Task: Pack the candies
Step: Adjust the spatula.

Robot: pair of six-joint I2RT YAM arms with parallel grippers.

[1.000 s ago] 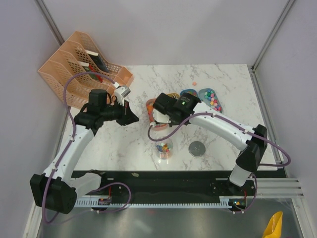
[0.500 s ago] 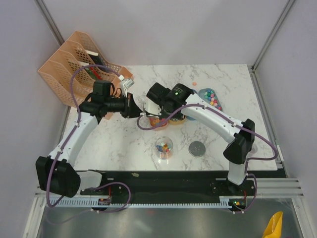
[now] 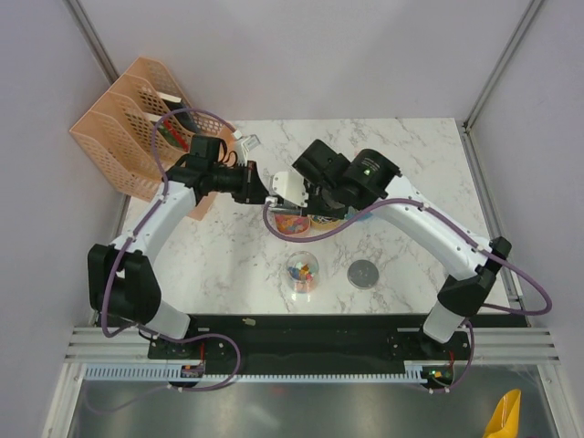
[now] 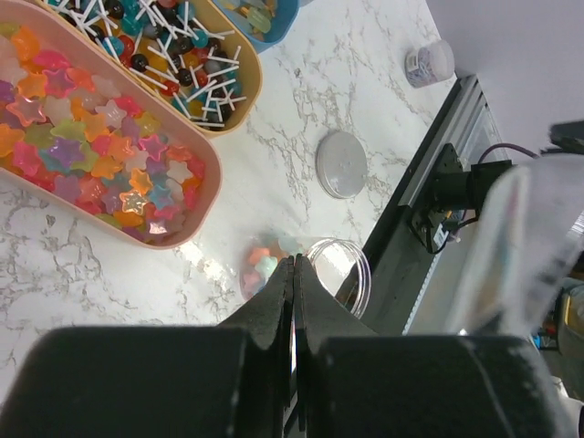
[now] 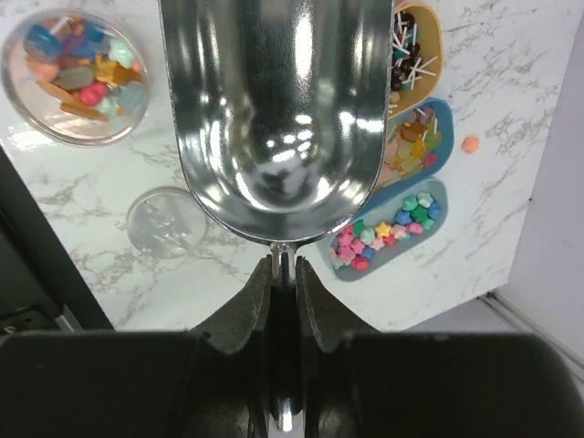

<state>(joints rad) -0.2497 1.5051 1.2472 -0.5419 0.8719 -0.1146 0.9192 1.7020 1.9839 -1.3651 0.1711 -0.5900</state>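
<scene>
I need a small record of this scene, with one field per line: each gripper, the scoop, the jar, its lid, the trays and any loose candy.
right gripper: shut on the handle of the metal scoop
scoop content: empty
left gripper: shut, nothing clearly held
jar: upright, open, holding mixed candies
grey lid: flat on the marble table, apart from the jar
pink tray: star candies
yellow tray: lollipops
loose candy: one orange piece on the table
</scene>
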